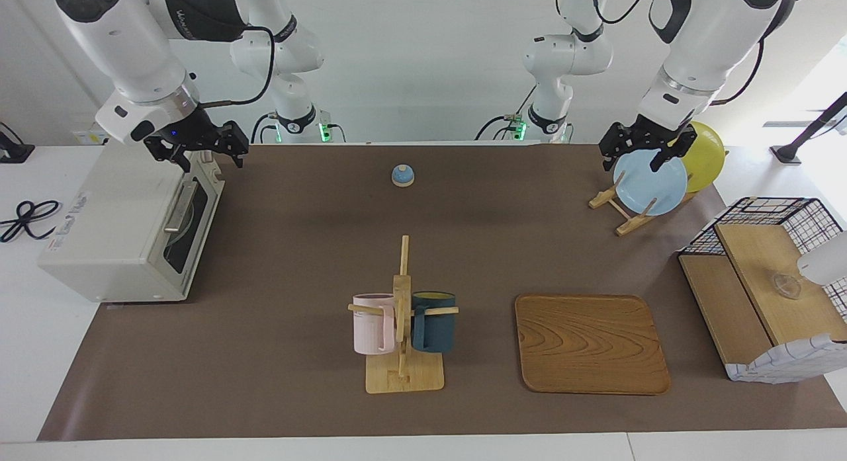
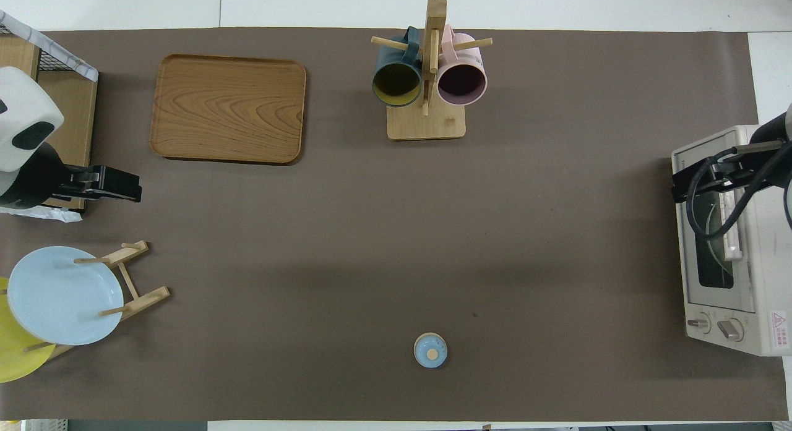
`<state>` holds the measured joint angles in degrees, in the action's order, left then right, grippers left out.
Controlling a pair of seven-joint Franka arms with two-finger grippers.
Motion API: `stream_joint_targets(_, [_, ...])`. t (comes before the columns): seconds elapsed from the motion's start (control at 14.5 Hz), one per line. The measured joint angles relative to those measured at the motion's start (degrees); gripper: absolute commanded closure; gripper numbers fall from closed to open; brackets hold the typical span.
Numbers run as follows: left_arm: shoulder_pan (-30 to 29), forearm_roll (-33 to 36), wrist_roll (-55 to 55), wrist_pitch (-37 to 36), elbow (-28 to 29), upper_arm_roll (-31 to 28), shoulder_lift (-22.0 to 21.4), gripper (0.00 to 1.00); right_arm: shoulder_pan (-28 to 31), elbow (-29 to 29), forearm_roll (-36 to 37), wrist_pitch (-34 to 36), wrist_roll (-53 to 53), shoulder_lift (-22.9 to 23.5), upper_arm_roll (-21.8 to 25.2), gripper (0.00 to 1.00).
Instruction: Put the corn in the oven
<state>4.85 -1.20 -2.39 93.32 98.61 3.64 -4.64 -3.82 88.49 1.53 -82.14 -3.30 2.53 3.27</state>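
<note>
No corn shows in either view. The off-white oven (image 1: 112,216) stands at the right arm's end of the table with its dark glass door shut; it also shows in the overhead view (image 2: 761,282). My right gripper (image 1: 198,150) hangs open and empty just above the oven's top front edge, over the door (image 2: 687,183). My left gripper (image 1: 638,153) is open and empty in the air between the blue plate (image 1: 648,183) and the wooden tray at the left arm's end, and also shows in the overhead view (image 2: 120,187).
A wooden rack holds the blue plate and a yellow plate (image 1: 708,153). A black wire basket (image 1: 767,213) with wooden boards stands beside it. A wooden tray (image 1: 589,342), a mug tree (image 1: 402,315) with two mugs and a small blue bell (image 1: 402,175) sit on the brown mat.
</note>
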Motion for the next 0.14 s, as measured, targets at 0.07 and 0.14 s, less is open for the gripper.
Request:
stream_joint_targets(0.07, [0.00, 0.00, 0.00, 0.00, 0.00, 0.00, 0.00, 0.00, 0.00, 0.00, 0.00, -0.02, 0.17, 0.00, 0.00, 0.00])
stream_joint_targets(0.14, [0.00, 0.00, 0.00, 0.00, 0.00, 0.00, 0.00, 0.00, 0.00, 0.00, 0.00, -0.07, 0.26, 0.00, 0.00, 0.00])
